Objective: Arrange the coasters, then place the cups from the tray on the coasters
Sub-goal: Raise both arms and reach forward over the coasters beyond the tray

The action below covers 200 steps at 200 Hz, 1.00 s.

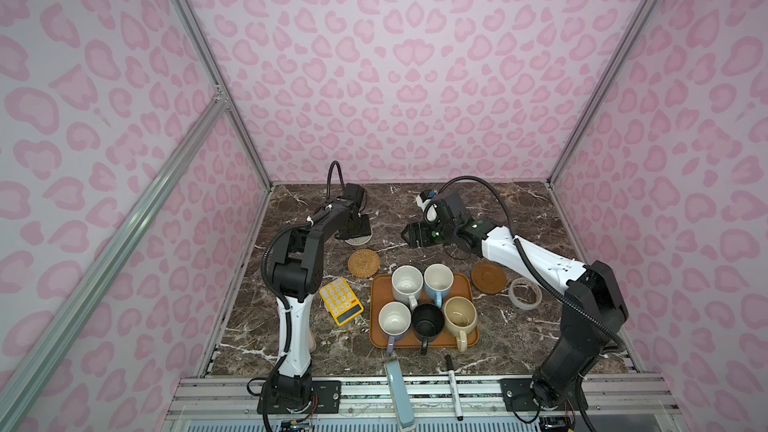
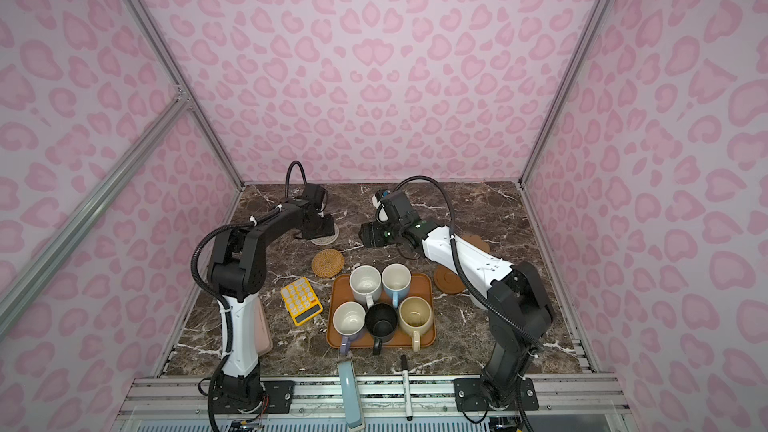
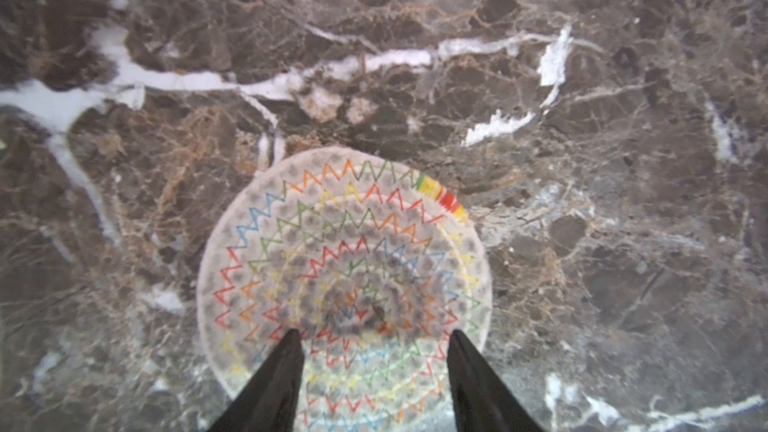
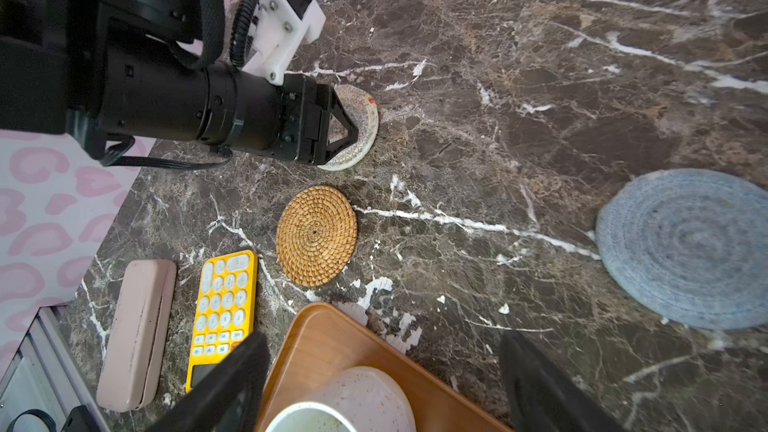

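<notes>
The tabletop [image 1: 540, 326] under me is dark brown marble with white veins, boxed in by walls [image 1: 415, 55] printed with pink leopard spots and edged with aluminium rails [image 1: 124, 234]. My left gripper [image 3: 374, 332] points down at the far left, fingers apart over the beige woven coaster [image 3: 345, 242], which lies flat and shows rings of coloured zigzag stitching. My right gripper [image 4: 382, 338] hangs above the tabletop beyond the tray [image 1: 374, 313], fingers wide apart, holding nothing. On the tray stand the speckled white mug [image 1: 407, 284], light blue mug [image 1: 438, 280], lavender mug [image 1: 394, 317], black mug [image 1: 428, 319] and cream-yellow mug [image 1: 460, 315]. The rattan coaster [image 1: 364, 261] lies between the beige one and the tray; the brown disc coaster [image 1: 489, 278] lies just right of the tray. On the yellow calculator [image 1: 340, 301] the key markings are too small to read.
</notes>
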Motion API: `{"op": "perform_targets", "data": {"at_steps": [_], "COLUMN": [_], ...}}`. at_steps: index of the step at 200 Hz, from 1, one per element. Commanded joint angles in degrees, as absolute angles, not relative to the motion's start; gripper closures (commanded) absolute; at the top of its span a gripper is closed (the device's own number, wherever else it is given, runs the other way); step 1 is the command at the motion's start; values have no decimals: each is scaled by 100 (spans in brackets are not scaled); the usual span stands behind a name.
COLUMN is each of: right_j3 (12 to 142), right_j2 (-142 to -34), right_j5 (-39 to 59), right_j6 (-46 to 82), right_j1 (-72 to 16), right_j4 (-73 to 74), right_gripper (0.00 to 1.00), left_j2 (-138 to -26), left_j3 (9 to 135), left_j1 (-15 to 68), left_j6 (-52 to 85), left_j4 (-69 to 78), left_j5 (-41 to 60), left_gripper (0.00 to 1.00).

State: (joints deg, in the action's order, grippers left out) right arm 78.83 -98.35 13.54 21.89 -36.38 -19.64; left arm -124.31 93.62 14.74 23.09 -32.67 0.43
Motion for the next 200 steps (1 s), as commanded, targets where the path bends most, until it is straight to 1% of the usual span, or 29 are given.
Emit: {"op": "perform_targets", "data": {"at_steps": [1,22,44,76,107,130,153,161,166,174,200], "right_j3": [7794,7765,7761,7697,7609,7576,7577,7577,7579,7590,7506], "right_j2": [-9789,-9776,-9780,-9717,-9579,-9493,-9405,-9370,-9355,-9313,-9096], "right_j5": [1376,1386,1403,1408,1383,1424,1464,1446,1443,1401,1293], "right_j6": [2213,2215,2208,2193,2178,2188,2140,2105,2074,2021,1817], "right_j1": [-3636,-3629,-3622,-3595,-3527,-3455,-3396,-3384,-3382,-3369,-3323], "right_j4": [-1945,-1920,-1932,-1946,-1942,-1956,-2057,-2108,-2146,-2231,-2390], "right_gripper": [11,12,12,12,11,10,8,7,6,1,1], "left_j2": [-12179,-12022,-12162,-12365,-12173,-11700,-11047,-10828,-10657,-10422,-9792], "left_j3": [9066,8939,9191,9392,9499,9568,9488,9397,9304,9126,8382], "left_j1": [1520,1540,1554,1553,1552,1552,1552,1550,1548,1549,1551], "left_j6": [2492,2577,2565,2594,2672,2750,2777,2805,2827,2847,2898], "left_j4": [-3461,-3345,-3523,-3592,-3576,-3613,-3700,-3741,-3756,-3776,-3933], "left_j5": [267,265,265,206,263,265,294,298,308,315,295], "left_gripper": [43,43,43,39,34,29,19,17,16,15,15]}}
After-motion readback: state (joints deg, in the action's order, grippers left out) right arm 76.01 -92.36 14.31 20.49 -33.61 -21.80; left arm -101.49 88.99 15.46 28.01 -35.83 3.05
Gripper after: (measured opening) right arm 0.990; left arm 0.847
